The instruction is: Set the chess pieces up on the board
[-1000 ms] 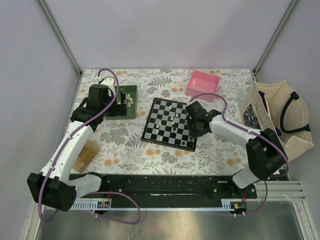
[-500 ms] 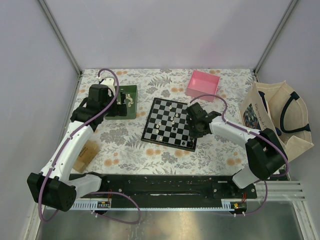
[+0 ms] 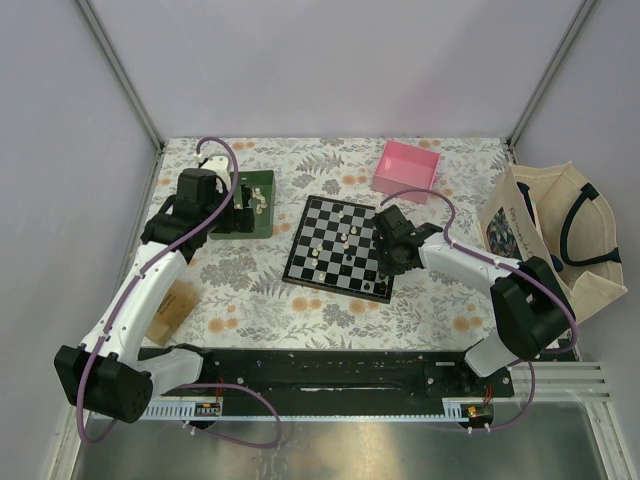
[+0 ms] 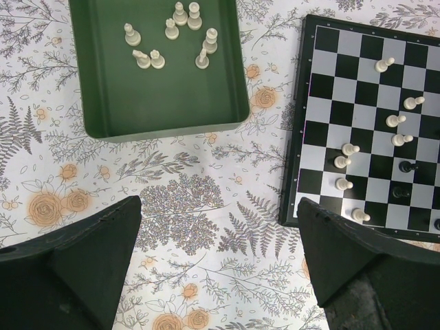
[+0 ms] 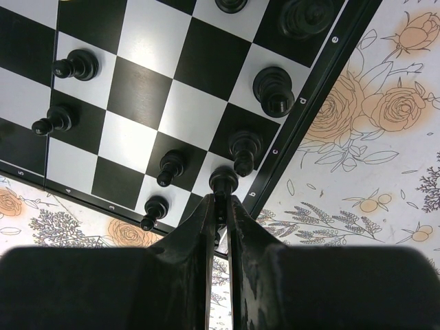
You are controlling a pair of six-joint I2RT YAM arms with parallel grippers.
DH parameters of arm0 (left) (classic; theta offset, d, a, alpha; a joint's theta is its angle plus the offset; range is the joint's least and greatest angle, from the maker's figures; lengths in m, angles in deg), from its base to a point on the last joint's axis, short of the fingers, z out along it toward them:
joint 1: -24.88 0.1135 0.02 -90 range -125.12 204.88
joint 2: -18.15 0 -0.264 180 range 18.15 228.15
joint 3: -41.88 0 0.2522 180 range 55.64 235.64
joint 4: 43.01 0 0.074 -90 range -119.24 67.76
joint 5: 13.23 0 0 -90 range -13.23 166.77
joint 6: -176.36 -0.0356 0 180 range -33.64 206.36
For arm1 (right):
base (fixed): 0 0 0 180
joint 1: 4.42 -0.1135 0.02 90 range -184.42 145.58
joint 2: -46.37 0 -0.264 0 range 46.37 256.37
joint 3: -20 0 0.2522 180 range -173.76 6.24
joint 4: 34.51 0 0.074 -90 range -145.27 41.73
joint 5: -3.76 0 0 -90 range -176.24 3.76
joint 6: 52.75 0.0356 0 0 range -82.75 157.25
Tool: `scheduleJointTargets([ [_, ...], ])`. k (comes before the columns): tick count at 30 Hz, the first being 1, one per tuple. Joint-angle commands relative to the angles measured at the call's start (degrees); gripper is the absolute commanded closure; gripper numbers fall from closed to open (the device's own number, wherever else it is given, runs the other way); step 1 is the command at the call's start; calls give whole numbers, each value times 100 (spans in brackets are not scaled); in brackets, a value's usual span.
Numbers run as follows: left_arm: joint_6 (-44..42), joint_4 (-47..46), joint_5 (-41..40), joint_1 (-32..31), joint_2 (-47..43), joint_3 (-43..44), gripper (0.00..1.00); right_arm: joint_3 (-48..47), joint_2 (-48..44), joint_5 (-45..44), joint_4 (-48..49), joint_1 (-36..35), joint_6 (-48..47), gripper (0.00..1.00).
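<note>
The checkered board (image 3: 340, 245) lies mid-table, with cream and black pieces on it. My right gripper (image 5: 221, 201) is shut on a black chess piece (image 5: 223, 182) and holds it over the board's near right corner (image 5: 271, 187), beside other black pieces (image 5: 273, 89). My left gripper (image 4: 216, 258) is open and empty above the green tray (image 4: 103, 103), left of the board. Several cream pieces (image 4: 180, 31) lie in the tray. Cream pieces (image 4: 395, 122) stand on the board.
A pink box (image 3: 406, 168) stands behind the board. A canvas bag (image 3: 555, 235) lies at the right edge. A small brown box (image 3: 172, 305) lies under the left arm. The green tray (image 3: 262, 218) sits left of the board.
My right gripper has stayed over the board's right edge, still holding the black piece. The left arm has not moved.
</note>
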Motion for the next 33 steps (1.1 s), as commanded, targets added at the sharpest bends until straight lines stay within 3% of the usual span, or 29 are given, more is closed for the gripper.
scheduleJointTargets([
  [1, -68, -7, 115, -11, 40, 117, 1, -43, 41, -221, -26, 34, 48, 96],
  [22, -59, -16, 168, -11, 49, 117, 1, -105, 85, -151, -167, 33, 4, 91],
  [33, -59, -16, 230, -11, 58, 134, 1, -219, 32, -195, -298, 25, -66, 98],
])
